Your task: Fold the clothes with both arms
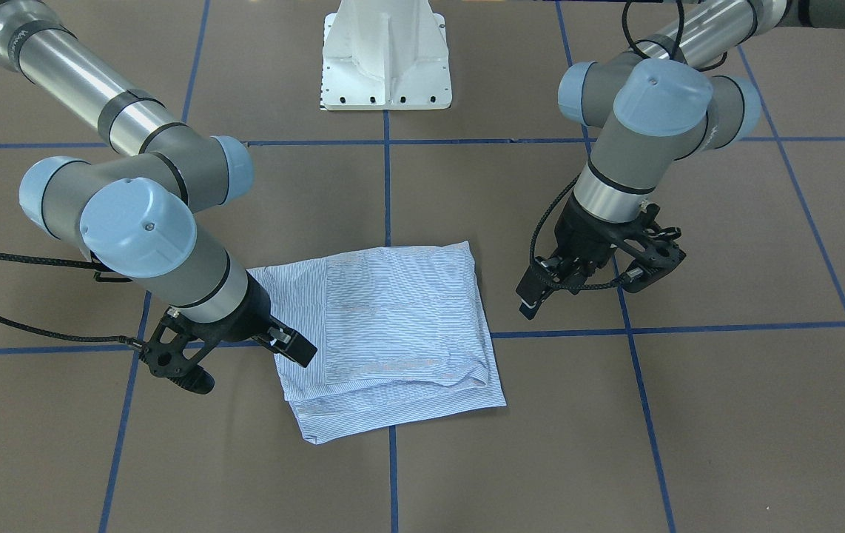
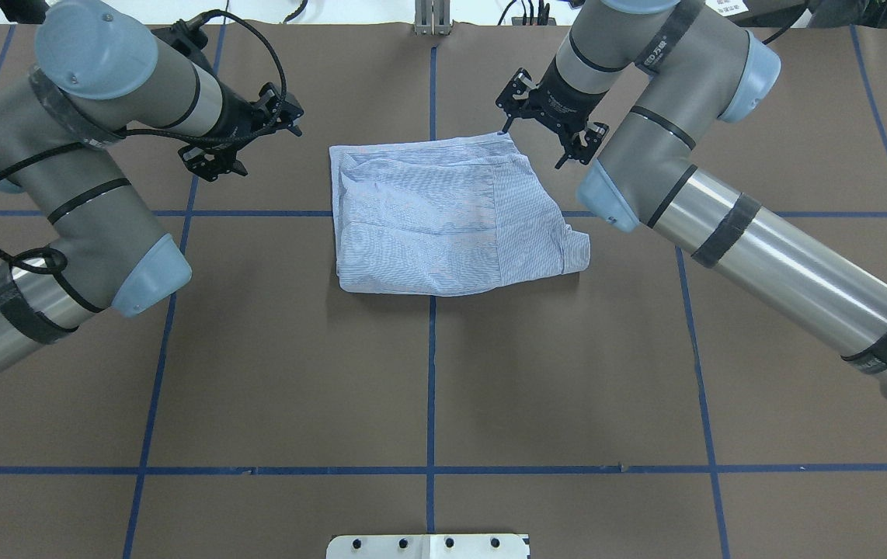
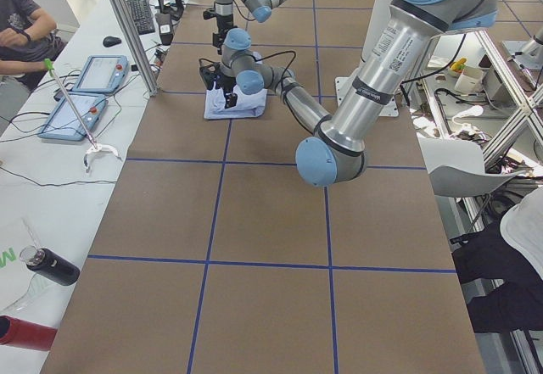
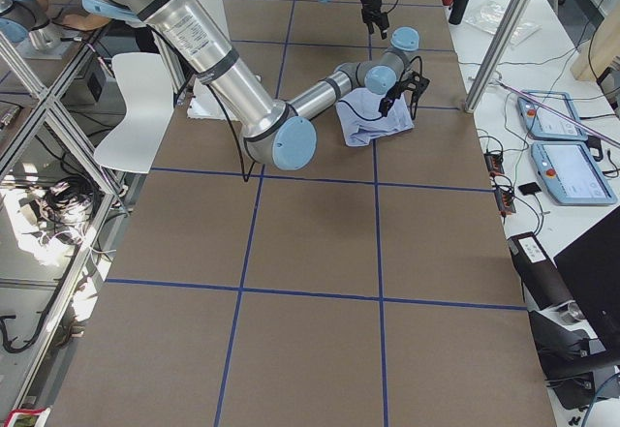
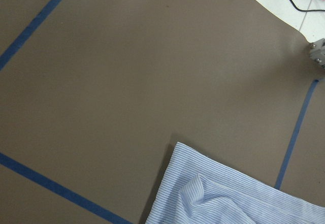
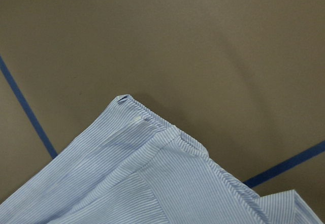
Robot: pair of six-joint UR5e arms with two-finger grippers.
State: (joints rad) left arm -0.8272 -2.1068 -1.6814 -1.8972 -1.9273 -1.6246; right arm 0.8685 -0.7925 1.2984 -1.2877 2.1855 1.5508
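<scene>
On the brown bench (image 2: 428, 373), across the blue tape line (image 2: 431, 349) that runs down its middle, the striped shirt (image 2: 443, 217) lies folded into a rough square packet several layers deep. Its lower layers step out along the edge away from the robot, and one corner pokes out on the robot's right side.

The right arm (image 2: 785, 272) reaches in from that side. The right hand (image 2: 533, 147) hangs at the shirt's far right corner, jaws apart and holding nothing. In the front-facing view one of its fingers (image 1: 295, 348) crosses the cloth's edge; whether it touches the cloth I cannot tell. The right wrist view looks down on a hemmed corner of the shirt lying flat on the bench.

The left arm (image 2: 78, 194) bends in from the other side. The left hand (image 2: 253, 144) hangs over bare bench beside the shirt's far left corner, apart from it. Its jaws are spread wide and it is empty. The left wrist view shows mostly bare bench, with a shirt corner at the bottom of the frame.

The white pedestal (image 1: 385, 66) stands at the robot's side of the bench, well apart from the shirt.
</scene>
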